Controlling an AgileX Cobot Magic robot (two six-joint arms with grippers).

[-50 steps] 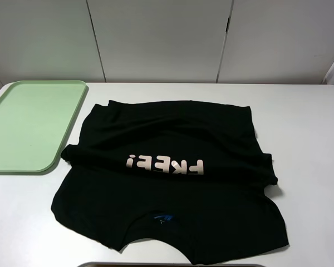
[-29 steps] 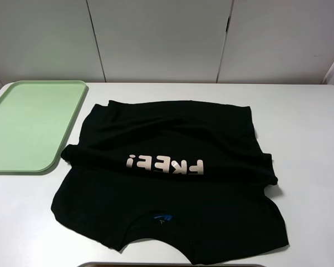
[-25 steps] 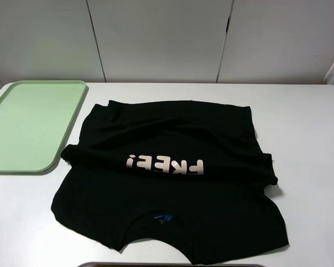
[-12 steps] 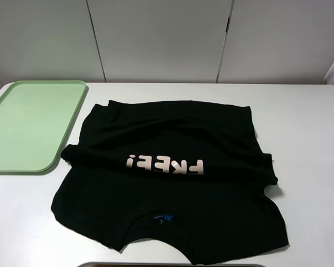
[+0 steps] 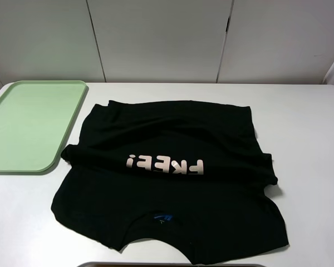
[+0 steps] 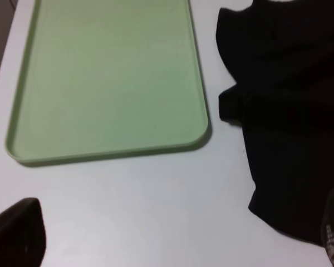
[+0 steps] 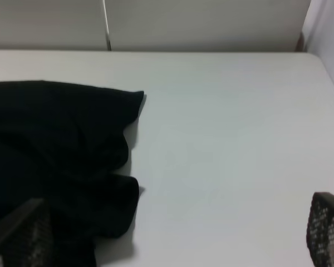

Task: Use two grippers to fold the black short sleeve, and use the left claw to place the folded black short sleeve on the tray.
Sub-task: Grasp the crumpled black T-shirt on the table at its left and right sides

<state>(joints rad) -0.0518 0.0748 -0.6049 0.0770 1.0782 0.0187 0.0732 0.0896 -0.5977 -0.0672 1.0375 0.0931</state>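
The black short sleeve (image 5: 172, 183) lies spread on the white table, pale pink "FREE!" lettering up and its blue neck label toward the near edge. A crease runs across its middle. The light green tray (image 5: 33, 125) sits bare at the far left, just beside a sleeve. Neither arm shows in the exterior high view. In the left wrist view my left gripper (image 6: 175, 236) hangs open above bare table between the tray (image 6: 106, 78) and the shirt (image 6: 289, 111). My right gripper (image 7: 172, 236) is open too, above the shirt's edge (image 7: 55, 144), nothing between its fingers.
The white table (image 5: 306, 128) stretches to the right of the shirt. Pale wall panels (image 5: 161, 39) stand right behind its far edge. A dark grey strip (image 5: 167, 265) shows at the near edge. The table's left edge (image 6: 1, 72) runs close beside the tray.
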